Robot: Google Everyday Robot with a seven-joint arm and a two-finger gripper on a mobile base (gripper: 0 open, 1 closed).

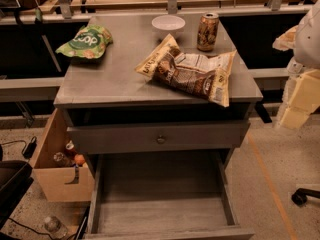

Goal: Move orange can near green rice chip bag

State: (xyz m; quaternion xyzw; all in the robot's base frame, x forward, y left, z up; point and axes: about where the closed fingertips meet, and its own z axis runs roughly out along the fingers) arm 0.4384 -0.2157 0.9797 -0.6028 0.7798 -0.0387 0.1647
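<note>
The orange can [207,31] stands upright at the back right of the grey table top [105,84]. The green rice chip bag [85,41] lies at the back left of the same top, well apart from the can. My gripper [298,104] hangs at the right edge of the view, off the table's right side and higher than the can, at the end of the white arm [310,34]. It holds nothing that I can see.
A large tan and brown chip bag [190,71] lies across the table's right middle, in front of the can. A white bowl [168,24] sits left of the can. The bottom drawer [162,204] is pulled open. A cardboard box [60,169] stands on the floor at left.
</note>
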